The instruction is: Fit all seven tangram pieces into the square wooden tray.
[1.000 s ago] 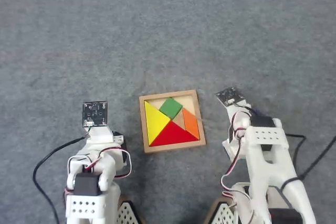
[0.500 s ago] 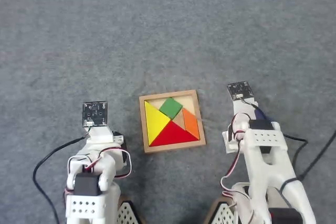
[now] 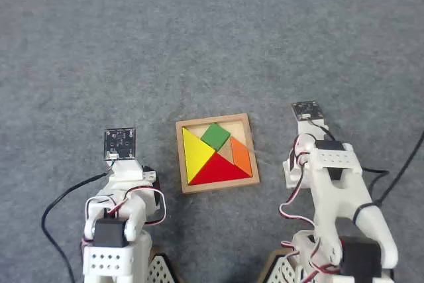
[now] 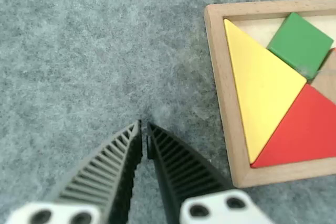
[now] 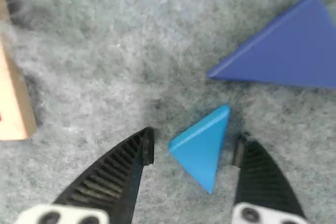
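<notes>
The right arm (image 3: pixel 334 183) has swung right, away from the square wooden tray (image 3: pixel 222 186). Its claw (image 5: pixel 193 145) stands apart, straddling a small light-blue triangle (image 5: pixel 202 142) that lies flat on the fuzzy grey mat (image 3: pixel 199 51), right of the tray. A larger dark-blue triangle (image 5: pixel 283 56) lies near it. The left claw (image 4: pixel 144 129) is pinched together over the mat left of the tray. In the tray sit 5 smooth pieces: yellow triangle (image 3: pixel 194 154), red triangle (image 3: pixel 222 170), orange piece (image 3: pixel 240 156), green square (image 3: pixel 215 136), small tan triangle.
</notes>
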